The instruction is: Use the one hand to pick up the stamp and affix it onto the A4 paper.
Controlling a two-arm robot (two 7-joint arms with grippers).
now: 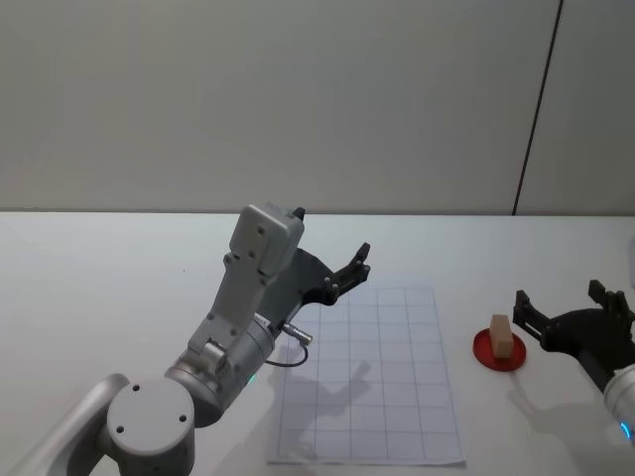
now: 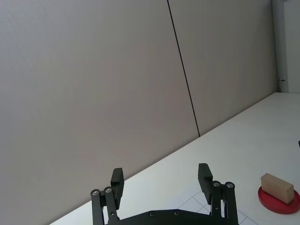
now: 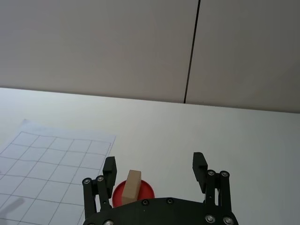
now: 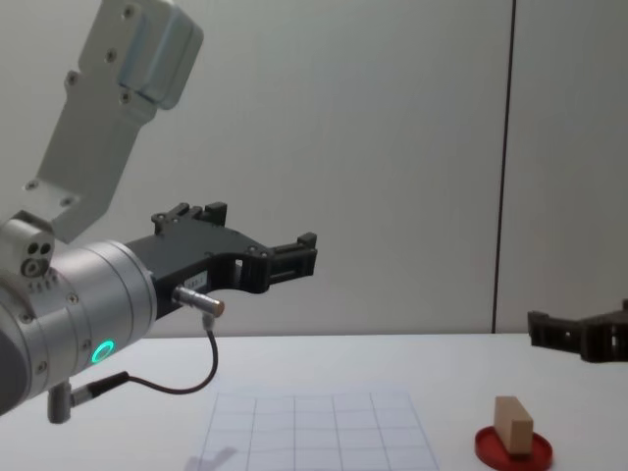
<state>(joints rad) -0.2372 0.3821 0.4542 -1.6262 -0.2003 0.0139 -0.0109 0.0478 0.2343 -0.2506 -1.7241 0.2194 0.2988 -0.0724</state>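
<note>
Right of the A4 paper [image 1: 377,397] on the white bench [image 1: 99,297] | stamp [image 1: 501,335]: tan wooden block sitting on a flat round red disc [image 1: 484,349] | right end effector [image 1: 557,293]: farther right, black, spread open, gripping nothing | left end effector [image 1: 355,268]: spread too, raised above paper's far-left corner

A4 paper [image 1: 382,387] left edge partly behind left arm [image 1: 233,337]; right arm [image 1: 622,399] cropped.

Stamp [image 1: 503,335]: tan wooden block, resting on red disc [image 1: 484,350], just right of the sheet.
A4 paper [image 1: 377,387]: white, grey-gridded, flat on surface [image 1: 119,297].
</note>
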